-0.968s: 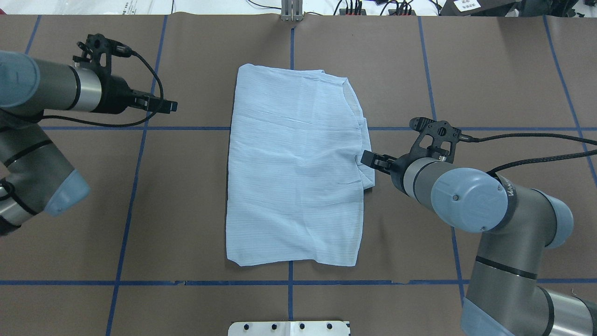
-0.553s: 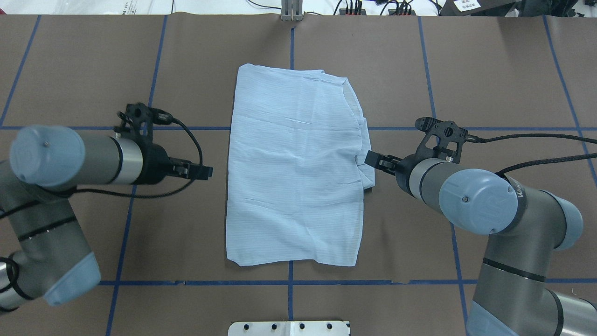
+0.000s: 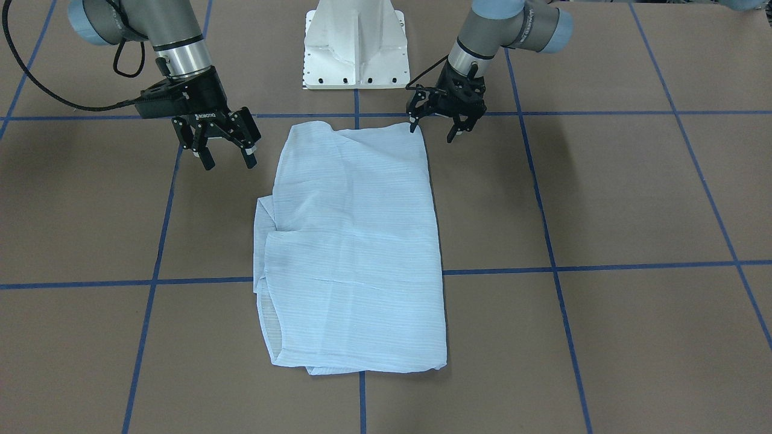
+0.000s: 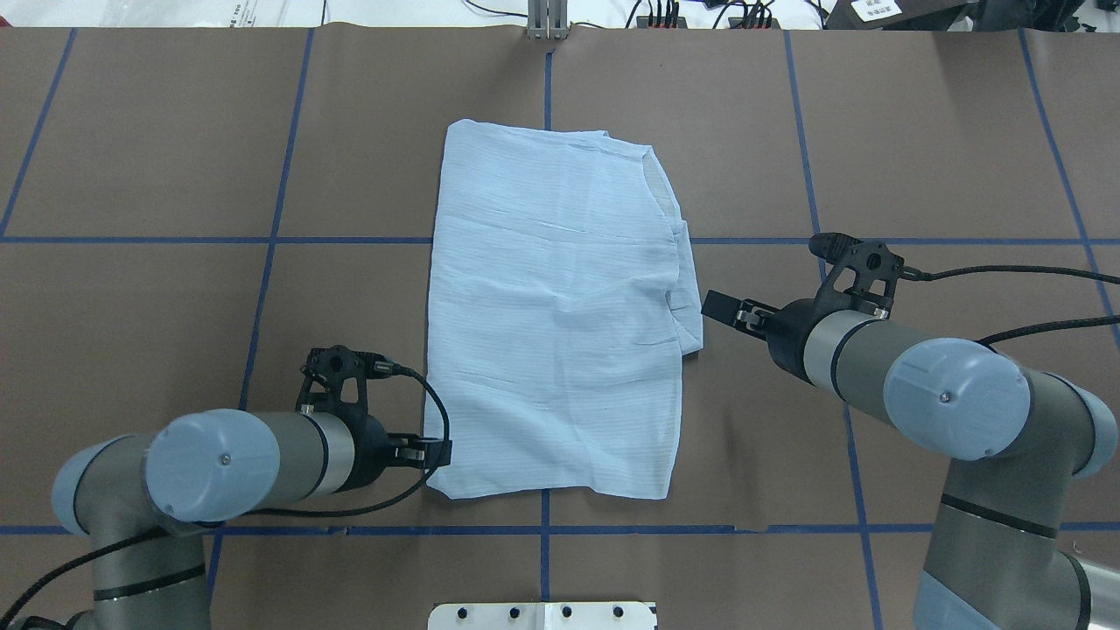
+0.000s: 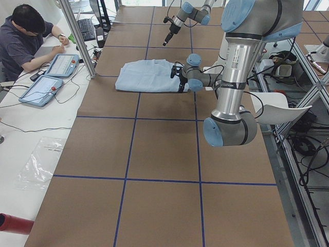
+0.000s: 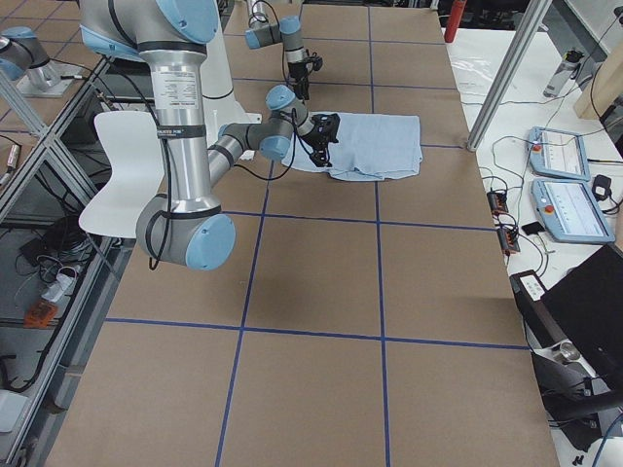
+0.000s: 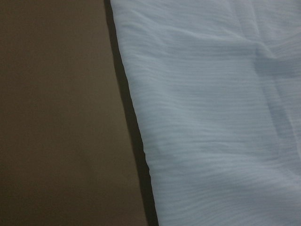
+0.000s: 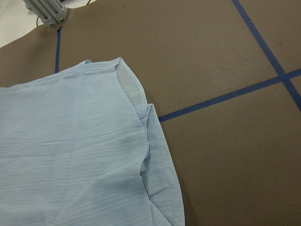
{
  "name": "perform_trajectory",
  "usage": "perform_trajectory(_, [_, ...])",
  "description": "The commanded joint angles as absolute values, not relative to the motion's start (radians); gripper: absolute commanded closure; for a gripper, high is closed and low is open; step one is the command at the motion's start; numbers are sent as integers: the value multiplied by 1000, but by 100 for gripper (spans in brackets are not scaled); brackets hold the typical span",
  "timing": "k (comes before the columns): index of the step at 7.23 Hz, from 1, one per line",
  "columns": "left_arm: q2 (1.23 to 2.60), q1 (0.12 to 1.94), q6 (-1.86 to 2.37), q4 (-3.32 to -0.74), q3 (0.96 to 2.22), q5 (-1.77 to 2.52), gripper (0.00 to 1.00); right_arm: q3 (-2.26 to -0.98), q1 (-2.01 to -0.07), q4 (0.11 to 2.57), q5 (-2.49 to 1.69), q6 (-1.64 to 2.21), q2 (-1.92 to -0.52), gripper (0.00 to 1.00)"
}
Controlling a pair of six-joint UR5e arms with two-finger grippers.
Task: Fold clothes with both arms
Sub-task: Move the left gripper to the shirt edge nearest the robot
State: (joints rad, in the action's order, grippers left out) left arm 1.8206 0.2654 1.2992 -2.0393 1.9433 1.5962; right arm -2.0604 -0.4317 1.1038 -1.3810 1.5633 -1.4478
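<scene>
While the light-blue striped shirt [image 4: 551,306] lies flat in the middle of the brown desk [image 4: 919,131], folded into a tall rectangle that crosses the blue tape lines [image 4: 262,240], both black tools sit close to its edges. The left tool [image 4: 437,455] is low at the shirt's near left corner, the corner closest to the white pedestal base [image 3: 356,48]. From across the desk its fingers stand apart, one fingertip [image 3: 413,126] right at the corner of the cloth and the other over bare desk; I cannot tell whether the cloth is touched. The left wrist view shows only the shirt's straight edge, close up, against the brown surface. The right tool [image 4: 719,306] hangs just beside the middle of the shirt's right edge, where a small flap of cloth sticks out, and it is clear of the fabric. Its fingers are spread wide [image 3: 228,160] and hold nothing. At a side bench past the desk's end, a person [image 5: 23,41] sits over some tablets.
</scene>
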Motion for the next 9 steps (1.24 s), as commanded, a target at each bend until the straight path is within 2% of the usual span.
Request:
perform_trajectory(1, [1828,190,1370,-2033,1934,1557,39,-2059,-431,1091,-1379,1563,-1456,0])
perform_trajectory(9, [1859,244,1359,-2033,1891,1559,41,-2031,-428,1089,-1377,1562,-1442,0])
